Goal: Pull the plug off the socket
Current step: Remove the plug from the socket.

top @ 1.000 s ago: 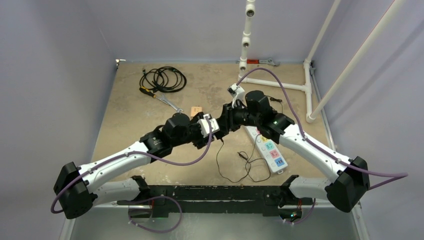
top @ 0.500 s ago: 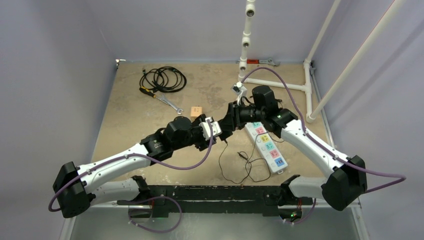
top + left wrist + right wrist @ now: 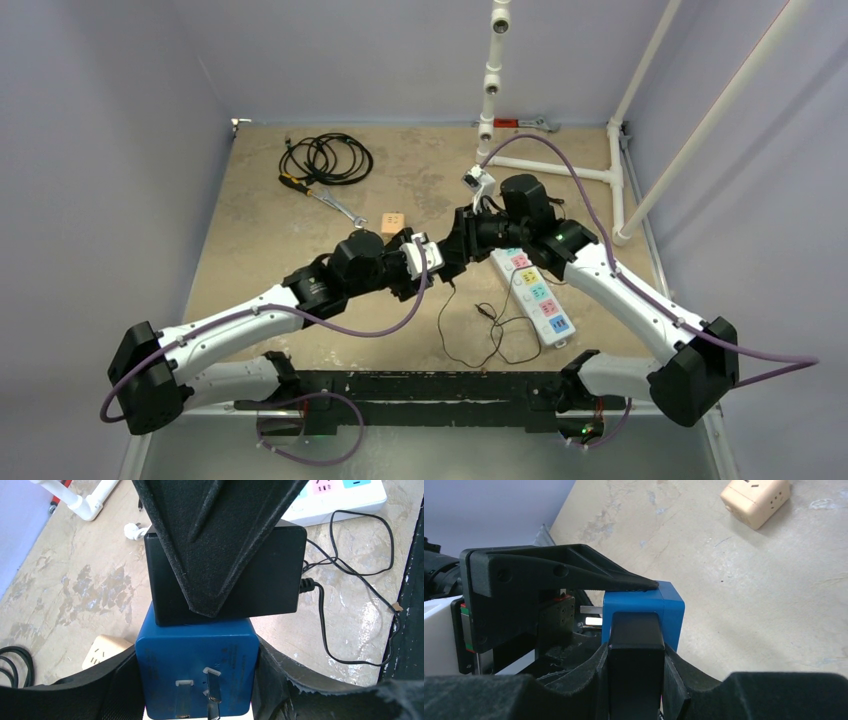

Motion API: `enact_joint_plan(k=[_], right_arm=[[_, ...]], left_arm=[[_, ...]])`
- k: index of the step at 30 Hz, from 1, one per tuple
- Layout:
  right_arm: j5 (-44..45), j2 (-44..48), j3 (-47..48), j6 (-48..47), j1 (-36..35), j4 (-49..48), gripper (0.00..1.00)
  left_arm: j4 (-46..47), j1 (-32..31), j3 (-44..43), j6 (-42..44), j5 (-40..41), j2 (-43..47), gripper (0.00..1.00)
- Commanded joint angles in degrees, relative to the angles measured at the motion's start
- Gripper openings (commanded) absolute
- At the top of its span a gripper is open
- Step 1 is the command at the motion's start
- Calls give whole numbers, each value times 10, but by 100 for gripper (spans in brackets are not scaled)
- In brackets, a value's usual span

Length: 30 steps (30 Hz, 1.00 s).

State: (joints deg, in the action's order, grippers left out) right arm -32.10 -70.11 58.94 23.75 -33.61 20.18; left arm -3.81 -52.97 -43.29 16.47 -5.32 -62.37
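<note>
A blue cube socket adapter (image 3: 195, 660) with metal prongs facing the left wrist camera sits between my left gripper's (image 3: 197, 680) padded fingers, which are shut on it. A black plug block (image 3: 270, 580) sits flush against the blue socket's far face, with no gap visible. My right gripper (image 3: 636, 670) is shut on the black plug (image 3: 636, 645), with the blue socket (image 3: 669, 610) just beyond it. In the top view the two grippers meet tip to tip above the table, left (image 3: 425, 255) and right (image 3: 455, 248). The socket is hidden there.
A white power strip (image 3: 535, 295) lies right of centre, with the plug's thin black cord (image 3: 470, 330) looping near it. A beige cube adapter (image 3: 393, 220) lies behind the grippers. A coiled black cable (image 3: 325, 157), hand tools (image 3: 320, 195) and a white pipe frame (image 3: 560, 165) stand at the back.
Both grippers, still joined on plug and socket, shifted slightly to the right, and the right wrist turned a little. Almost no motion in the last half second.
</note>
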Motion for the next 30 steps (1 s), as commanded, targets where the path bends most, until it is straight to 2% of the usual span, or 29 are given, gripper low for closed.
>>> enact_joint_plan(k=[1,7,12,17,27,30], right_arm=[[134,16,35,-53,-2,27,0],[200,10,56,-52,-38,53,0],[192,3,62,-53,-41,53,0],[113,-3,64,-47,-31,41,0],[-91,-18,47,-61,33,24,0],[-90,-15,46,-63,37,23,0]], left_arm=[[-13,22,-27,-25,-45,-2,0],[-15,32,-32,-32,-65,-12,0],[-15,32,-30,-30,-61,-10,0],[-28,27,-30,-19,-47,-10,0],[-34,15,-28,-11,-29,-5,0],[-35,15,-30,-12,-29,-6,0]])
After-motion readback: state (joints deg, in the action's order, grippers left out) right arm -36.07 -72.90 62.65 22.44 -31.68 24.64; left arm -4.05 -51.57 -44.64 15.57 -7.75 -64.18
